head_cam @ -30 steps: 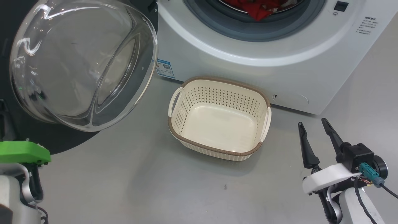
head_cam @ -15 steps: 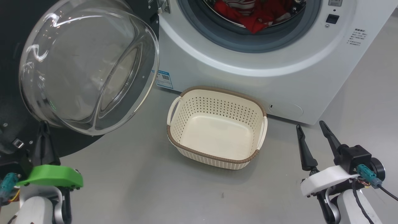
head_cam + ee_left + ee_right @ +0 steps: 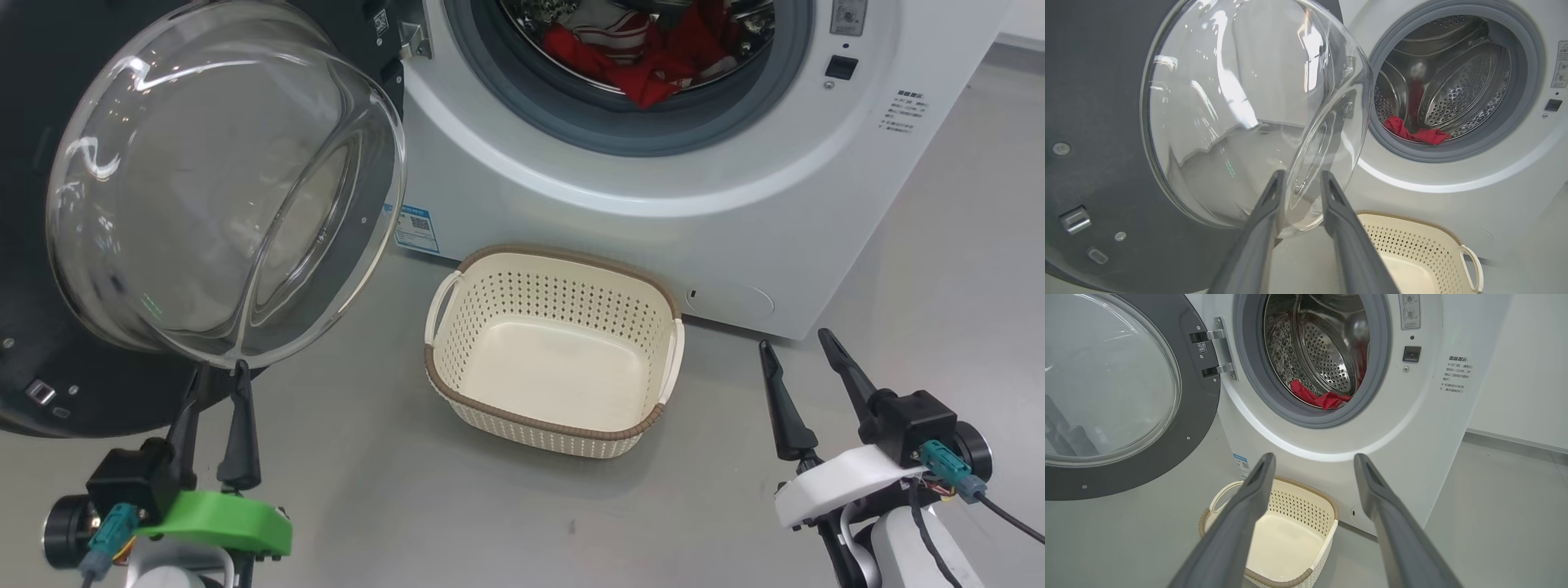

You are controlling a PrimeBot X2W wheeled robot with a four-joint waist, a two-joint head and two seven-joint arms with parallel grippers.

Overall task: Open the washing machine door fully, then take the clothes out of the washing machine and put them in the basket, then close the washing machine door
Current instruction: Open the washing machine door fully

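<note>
The washing machine (image 3: 571, 212) stands with its door (image 3: 220, 188) swung wide to the left, glass bowl facing me. Red clothes (image 3: 645, 65) lie in the steel drum, the same clothes (image 3: 1323, 399) sitting at the drum's front lip. On the floor before the machine is the cream basket (image 3: 531, 425) with nothing in it. My left gripper (image 3: 219, 374) points up just under the bowl's lower edge, fingers a little apart, holding nothing. My right gripper (image 3: 794, 341) stands open to the right of the basket, nothing between its fingers.
Grey floor (image 3: 392, 506) spreads around the basket. A blue label (image 3: 416, 229) and a round flap (image 3: 731, 300) sit low on the machine's front. The door hinge (image 3: 1220, 351) is at the opening's left. A white wall (image 3: 1515, 375) rises right of the machine.
The head camera has tilted up, showing more of the drum. My left gripper moved right from the door's black rim to beneath the glass bowl, and its fingers parted. The right gripper stayed open.
</note>
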